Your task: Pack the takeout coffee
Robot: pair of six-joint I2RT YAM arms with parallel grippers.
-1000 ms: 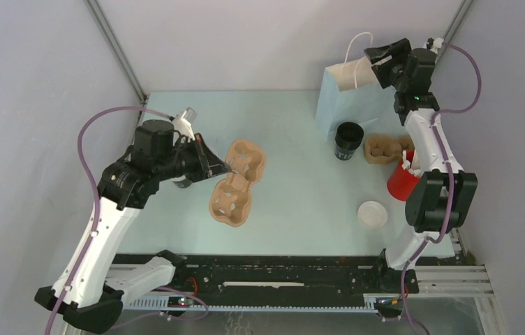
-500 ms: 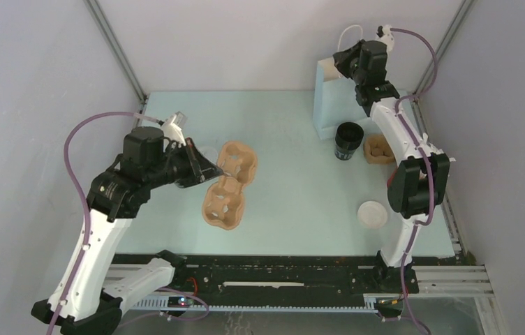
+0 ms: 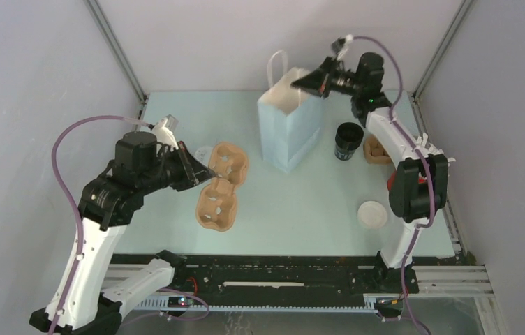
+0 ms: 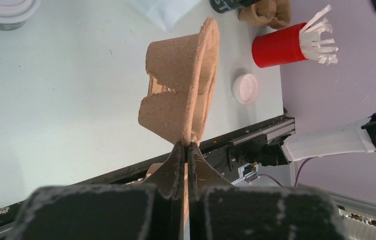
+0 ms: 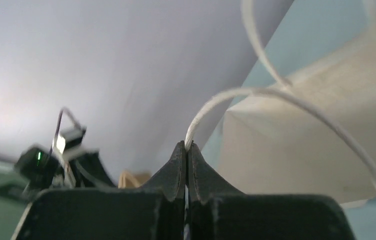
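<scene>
A light blue paper bag (image 3: 289, 125) with white cord handles stands at the back middle. My right gripper (image 3: 300, 84) is shut on one handle (image 5: 211, 107) at the bag's top rim; in the right wrist view the cord is pinched at the gripper (image 5: 186, 145). My left gripper (image 3: 207, 174) is shut on the rim of a brown cardboard cup carrier (image 3: 221, 185), and the left wrist view shows that carrier (image 4: 186, 85) held edge-on at the fingertips (image 4: 186, 145). A black coffee cup (image 3: 348, 141) stands open-topped right of the bag. A white lid (image 3: 372, 213) lies near the right arm.
A second brown carrier (image 3: 378, 149) sits right of the black cup by the right arm. A red cup (image 4: 278, 48) holds white sticks at the right edge. A clear lidded container (image 3: 204, 151) lies left of the held carrier. Frame posts stand at the back corners.
The right gripper closed on the bag's handle and drew the bag left, from the back right to the back middle. The left arm shifted the carrier slightly left and nearer.
</scene>
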